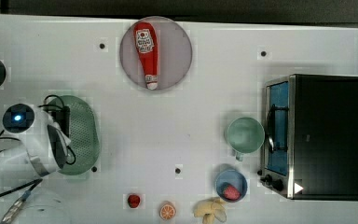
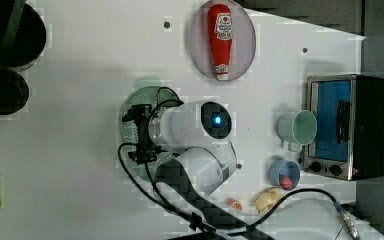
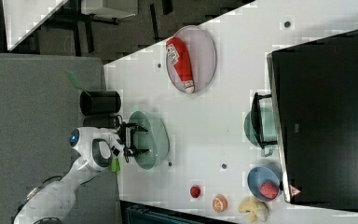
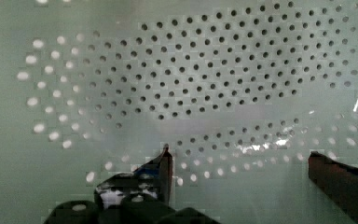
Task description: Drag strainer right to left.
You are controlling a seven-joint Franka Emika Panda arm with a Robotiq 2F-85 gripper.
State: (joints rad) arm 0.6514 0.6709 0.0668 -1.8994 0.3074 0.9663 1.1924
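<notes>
Gripper: the gripper hangs directly over the strainer, jaws spread wide and holding nothing; in the wrist view the perforated floor lies between the two fingers.
Direction to the strainer: straight below the gripper, its fingers already down inside the basin, so the coming move looks like a sideways drag, not a drop.
Contact: cannot tell whether the fingers touch the plastic.
Long axis: in the top view the oval runs up and down, across the line of a sideways drag.
Strainer's place: at the top view's left, on the white desk, well apart from the plate and the mug.
Strainer's look: pale mint-green oval basin, smooth raised rim, a dense grid of small round holes in its middle, glossy.
</notes>
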